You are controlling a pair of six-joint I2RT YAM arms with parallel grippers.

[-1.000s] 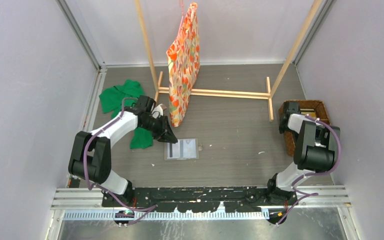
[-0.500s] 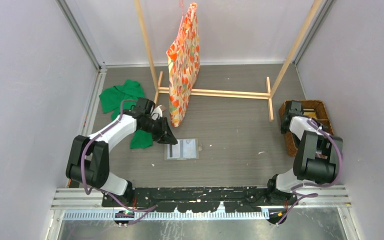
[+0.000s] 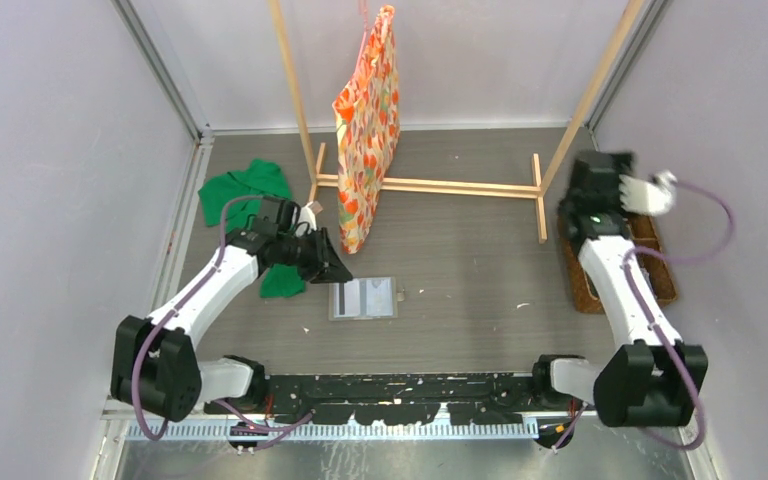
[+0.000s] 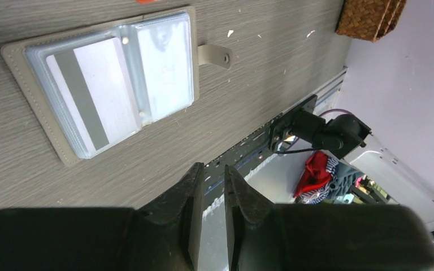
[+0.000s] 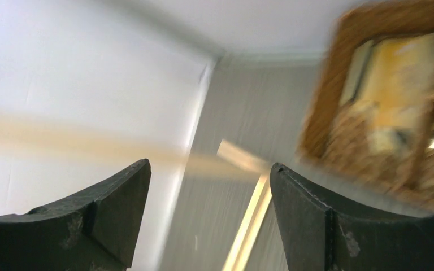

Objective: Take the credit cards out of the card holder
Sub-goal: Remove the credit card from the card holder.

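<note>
Closest to the arm bases, the card holder [image 3: 363,298] lies opened flat on the grey worktop [image 3: 460,330], about midway between the two arms, with its clear pocket panels facing up. In the left wrist view the card holder [image 4: 107,84] shows a pale card [image 4: 85,96] with a dark stripe in one pocket. The other pocket looks pale and what it holds cannot be made out. A small snap tab [image 4: 215,55] sticks out from the holder's edge. The left gripper [image 3: 335,270] hangs just off the holder's far left corner. Seen from its own camera, the left gripper [image 4: 215,186] has its jaws drawn to a narrow slit with nothing between them, and its tips are clear of the holder. Beyond that arm a green cloth [image 3: 245,195] lies crumpled on the worktop, partly under the forearm. On the right side a brown wicker basket [image 3: 660,280] sits against the wall, with something yellowish inside that is too blurred to name in the right wrist view. The right gripper [image 3: 600,175] is held up above the basket's far end. From its own camera, the right gripper [image 5: 209,166] has its jaws spread wide and empty. Farthest back stands a wooden rack [image 3: 430,186], with an orange patterned bag [image 3: 368,120] hanging from it.
</note>
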